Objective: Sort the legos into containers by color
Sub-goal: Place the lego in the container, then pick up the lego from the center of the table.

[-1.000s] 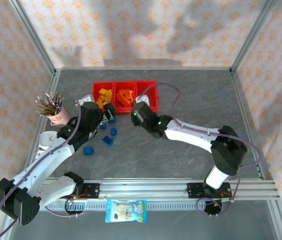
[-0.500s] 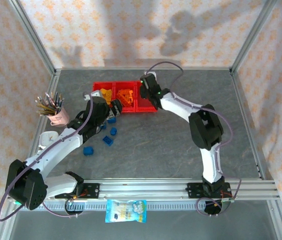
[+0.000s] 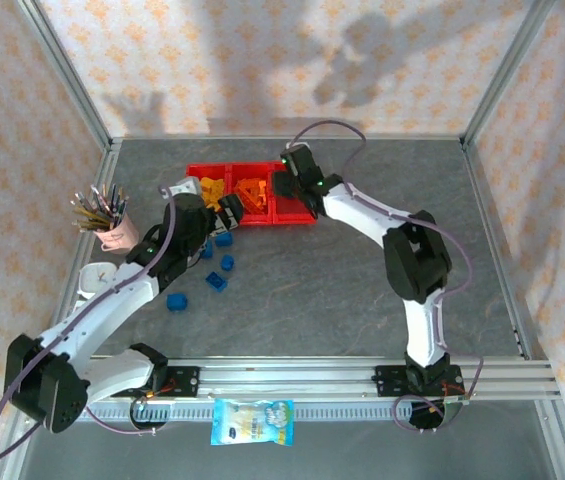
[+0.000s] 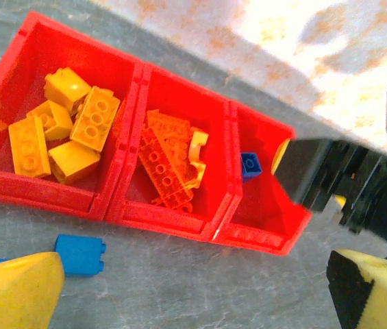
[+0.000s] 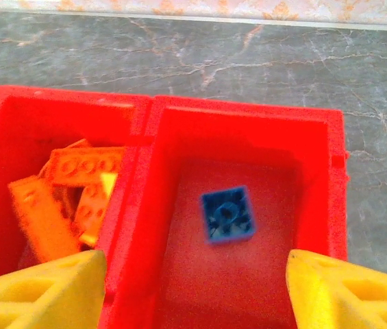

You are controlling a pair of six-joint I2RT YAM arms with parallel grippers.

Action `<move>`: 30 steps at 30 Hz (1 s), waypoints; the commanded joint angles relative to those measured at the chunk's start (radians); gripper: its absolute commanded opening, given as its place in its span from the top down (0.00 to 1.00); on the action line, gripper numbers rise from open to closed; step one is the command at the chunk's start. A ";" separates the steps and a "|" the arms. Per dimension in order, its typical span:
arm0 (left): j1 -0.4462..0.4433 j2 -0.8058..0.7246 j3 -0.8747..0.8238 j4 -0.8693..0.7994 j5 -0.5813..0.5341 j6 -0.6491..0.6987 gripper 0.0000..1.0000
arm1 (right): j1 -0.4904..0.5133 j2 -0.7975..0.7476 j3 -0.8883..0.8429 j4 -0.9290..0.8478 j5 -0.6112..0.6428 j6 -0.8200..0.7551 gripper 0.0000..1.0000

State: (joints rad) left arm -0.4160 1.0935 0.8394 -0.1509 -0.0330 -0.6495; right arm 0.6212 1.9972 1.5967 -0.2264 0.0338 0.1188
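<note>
Three red bins (image 3: 247,166) sit joined in a row near the back of the gray table (image 3: 362,290).

The left bin (image 4: 35,188) holds a small heap of yellow blocks (image 4: 63,127). The middle bin (image 4: 166,219) holds orange pieces (image 4: 169,164), some long and one curved. The right bin (image 5: 241,113) has just one small blue brick (image 5: 227,214) in it. That brick looks a bit fuzzy, so I cannot tell if it lies flat on the bottom or is in the air just above it.

The right hand (image 5: 196,288) hangs over the right bin. Its two yellow fingers (image 5: 42,288) are spread apart and hold nothing. The blue brick is below them, touching neither finger.

The left hand (image 4: 193,295) is held high, just in front of the bins. Its fingers (image 4: 15,295) are as wide as can be, and it holds nothing too. A blue block (image 4: 79,254) lies on the table just beside the front wall of the left bin, near the left finger.

A few more blue bricks (image 3: 217,282) lie loose on the table in front of the bins, close to the left arm. A pink pencil cup (image 3: 117,232) stands at the left side of the table.
</note>
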 commanded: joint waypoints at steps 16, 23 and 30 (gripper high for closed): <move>0.010 -0.327 -0.089 -0.338 -0.148 -0.088 0.00 | 0.375 -0.239 -0.387 0.108 -0.014 0.133 0.20; 0.010 -0.396 -0.105 -0.415 -0.196 -0.156 0.00 | 0.449 -0.103 -0.314 0.102 0.018 0.182 0.16; 0.009 -0.429 -0.124 -0.424 -0.212 -0.183 0.01 | 0.450 0.062 -0.148 0.085 0.073 0.288 0.16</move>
State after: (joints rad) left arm -0.4160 0.6804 0.7261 -0.5346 -0.2031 -0.8047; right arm 1.0744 2.0109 1.3617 -0.1337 0.0387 0.3412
